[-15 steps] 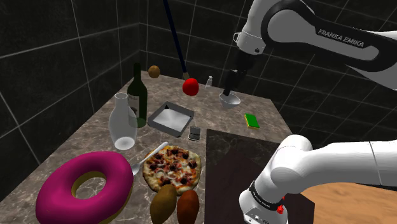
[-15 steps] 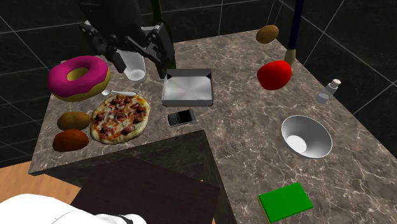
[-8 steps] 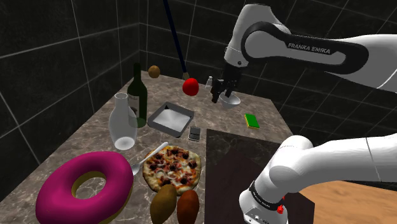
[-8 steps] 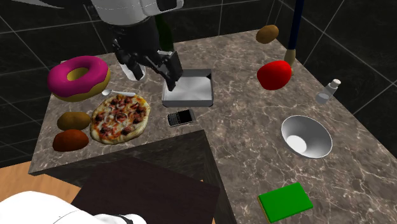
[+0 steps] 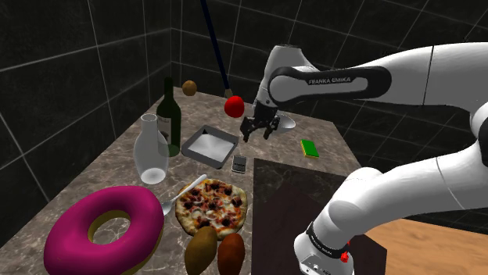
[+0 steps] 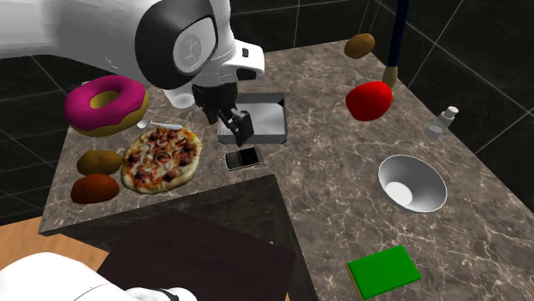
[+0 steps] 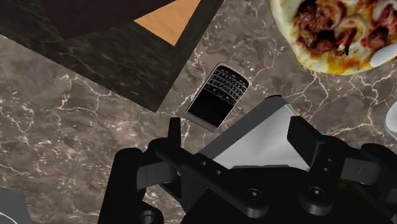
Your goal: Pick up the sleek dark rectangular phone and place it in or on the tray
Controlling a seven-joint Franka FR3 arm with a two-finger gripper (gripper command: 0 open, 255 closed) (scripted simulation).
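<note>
The dark rectangular phone (image 5: pixel 240 162) (image 6: pixel 243 157) (image 7: pixel 217 95) with a small keypad lies flat on the marble counter, between the grey square tray (image 5: pixel 209 144) (image 6: pixel 272 120) (image 7: pixel 261 127) and the dark stand's corner. My black gripper (image 5: pixel 256 129) (image 6: pixel 235 126) (image 7: pixel 240 135) hangs in the air over the tray's edge nearest the phone. Its fingers stand apart with nothing between them. In the wrist view the phone lies just beyond the fingertips, and the tray's floor shows between them.
A pizza (image 5: pixel 211 205) and a pink donut (image 5: pixel 105 226) lie toward the shoulder view's lower left. A dark bottle (image 5: pixel 168 117) and a glass flask (image 5: pixel 149 150) stand left of the tray. Behind are a red fruit (image 5: pixel 233 107), a bowl (image 6: pixel 412 182) and a green block (image 5: pixel 311 148).
The arm has swung from over the bowl, leftward and down in the shoulder view, to hover over the tray beside the phone. The phone and tray have not moved.
</note>
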